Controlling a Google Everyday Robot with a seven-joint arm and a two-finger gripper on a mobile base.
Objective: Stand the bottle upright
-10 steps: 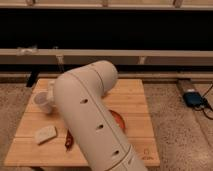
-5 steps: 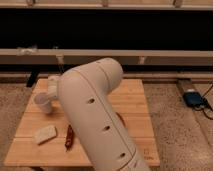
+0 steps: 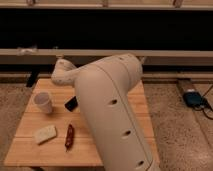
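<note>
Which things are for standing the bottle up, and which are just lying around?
For the job: the claw, shut, at the tip of the arm above the back-left edge of the table; the bottle, not in sight, perhaps hidden behind the arm.
Just lying about: white cup, flat black thing, red pepper-like thing, pale sponge-like block.

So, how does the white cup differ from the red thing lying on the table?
The white cup stands upright near the wooden table's left edge; the red thing lies flat, nearer the front edge. The white cup is pale and round; the red thing is dark red, thin and long. Both rest on the wooden table, apart from the shut gripper, which is over the far left side.
</note>
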